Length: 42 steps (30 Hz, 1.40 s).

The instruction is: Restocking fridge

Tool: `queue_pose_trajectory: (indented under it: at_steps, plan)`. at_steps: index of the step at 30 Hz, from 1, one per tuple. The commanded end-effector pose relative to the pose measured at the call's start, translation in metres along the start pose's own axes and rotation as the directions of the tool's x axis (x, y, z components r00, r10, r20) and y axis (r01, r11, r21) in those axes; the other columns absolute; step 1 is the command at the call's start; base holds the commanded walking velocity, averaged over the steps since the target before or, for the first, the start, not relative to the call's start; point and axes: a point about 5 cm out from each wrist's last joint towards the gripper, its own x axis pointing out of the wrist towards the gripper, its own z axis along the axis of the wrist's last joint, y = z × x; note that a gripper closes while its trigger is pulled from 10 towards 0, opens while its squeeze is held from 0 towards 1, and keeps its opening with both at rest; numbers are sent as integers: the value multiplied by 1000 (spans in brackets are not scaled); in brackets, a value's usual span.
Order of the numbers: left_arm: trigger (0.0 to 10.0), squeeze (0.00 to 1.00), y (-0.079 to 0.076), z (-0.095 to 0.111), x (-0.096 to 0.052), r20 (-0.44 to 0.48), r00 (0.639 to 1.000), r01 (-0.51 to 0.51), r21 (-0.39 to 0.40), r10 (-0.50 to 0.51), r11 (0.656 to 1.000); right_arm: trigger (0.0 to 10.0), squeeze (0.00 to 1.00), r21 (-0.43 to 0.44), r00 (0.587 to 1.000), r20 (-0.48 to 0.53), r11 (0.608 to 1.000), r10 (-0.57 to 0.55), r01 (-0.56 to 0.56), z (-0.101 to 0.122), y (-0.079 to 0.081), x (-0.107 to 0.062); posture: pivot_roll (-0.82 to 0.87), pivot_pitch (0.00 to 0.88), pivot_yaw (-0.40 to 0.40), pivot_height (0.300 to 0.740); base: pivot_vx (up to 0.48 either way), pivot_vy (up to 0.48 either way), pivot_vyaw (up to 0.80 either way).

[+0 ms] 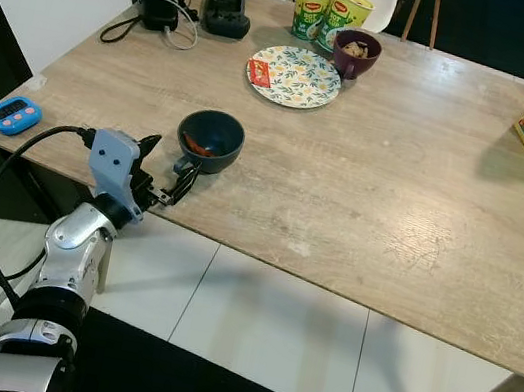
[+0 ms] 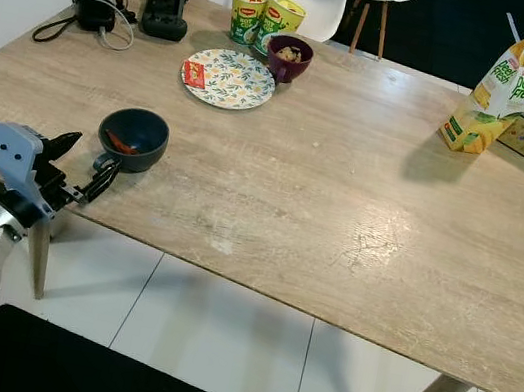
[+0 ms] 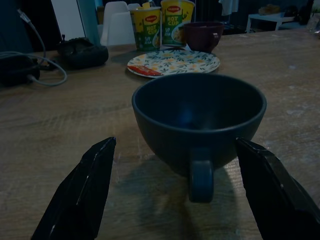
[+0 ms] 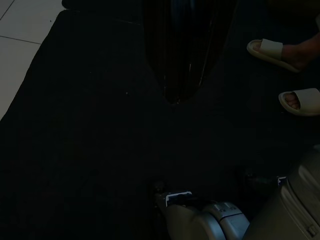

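A dark blue bowl (image 1: pixel 210 141) with a small handle stands near the front left edge of the wooden table (image 1: pixel 392 209); something red-orange lies inside it. My left gripper (image 1: pixel 167 167) is open at table height just in front of the bowl (image 3: pixel 199 120). Its two black fingers (image 3: pixel 80 195) flank the handle without touching it. A yellow-green juice carton (image 2: pixel 499 91) stands at the far right of the table. My right gripper (image 4: pixel 172 95) hangs idle over a dark rug, its fingers closed together.
At the back stand a flowered plate (image 1: pixel 293 75), two noodle cups (image 1: pixel 327 10) and a purple bowl (image 1: pixel 355 53). A controller (image 1: pixel 226 7) and charger cable (image 1: pixel 157 13) lie back left, a blue timer (image 1: pixel 12 114) at the left corner. A person's sandalled feet (image 4: pixel 287 75) stand on the rug.
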Motion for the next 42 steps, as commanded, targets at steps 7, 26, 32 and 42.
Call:
queue_pose_trajectory:
  at_steps: [7, 26, 32, 42]
  plan:
    - [10000, 0, -7, -12, -4, -53, 998, 36, -40, -38, 999, 10000, 0, 14, 1000, -26, 1000, -8, 9, -10, -2, -4, -58, 198, -74, 740, 0, 0, 0]
    - [0, 0, -21, -19, -5, -53, 996, 65, -88, -70, 994, 10000, 0, 11, 1000, -21, 1000, -4, 5, -7, 0, -2, -55, 197, -74, 740, 0, 0, 0]
    - [0, 0, -18, -18, -5, -50, 996, 63, -83, -67, 995, 10000, 0, 13, 1000, -22, 1000, -5, 6, -7, 0, -2, -55, 198, -73, 740, 0, 0, 0]
    - [0, 0, -11, -14, -5, -46, 998, 47, -67, -50, 997, 10000, 0, 14, 1000, -21, 1000, -1, 1, -7, 1, -1, -52, 194, -74, 740, 0, 0, 0]
